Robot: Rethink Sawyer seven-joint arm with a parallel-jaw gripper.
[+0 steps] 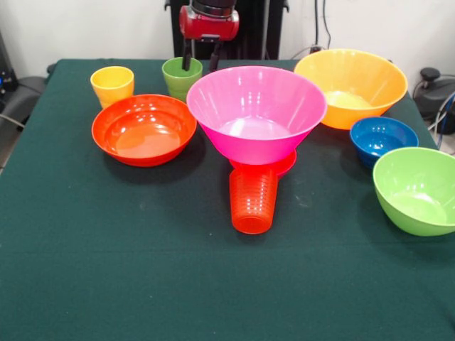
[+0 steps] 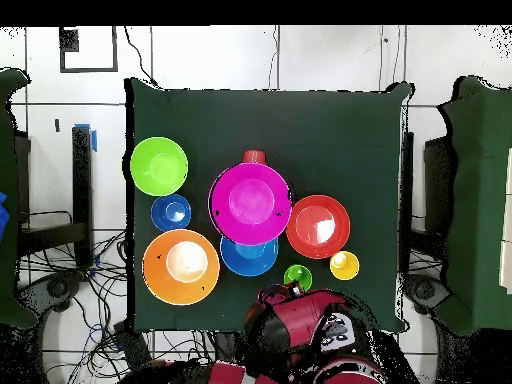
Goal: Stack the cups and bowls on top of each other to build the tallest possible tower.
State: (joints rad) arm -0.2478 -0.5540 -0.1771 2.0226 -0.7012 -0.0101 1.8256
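1. Tower: large glossy pink plastic bowl [image 1: 256, 106] sits on a small red bowl [image 1: 283, 165] beside the ribbed orange-red plastic cup [image 1: 253, 199], mid-table.
2. Gripper [image 1: 200, 62], fingers spread apart and empty, hangs over the light green plastic cup [image 1: 180, 76].
3. Yellow plastic cup [image 1: 112, 84] stands just beside the wide red-orange bowl [image 1: 143, 130].

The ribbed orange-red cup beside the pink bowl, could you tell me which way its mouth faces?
Cannot tell. The ribbed orange-red cup is not carrying the pink bowl; its top end is hidden.
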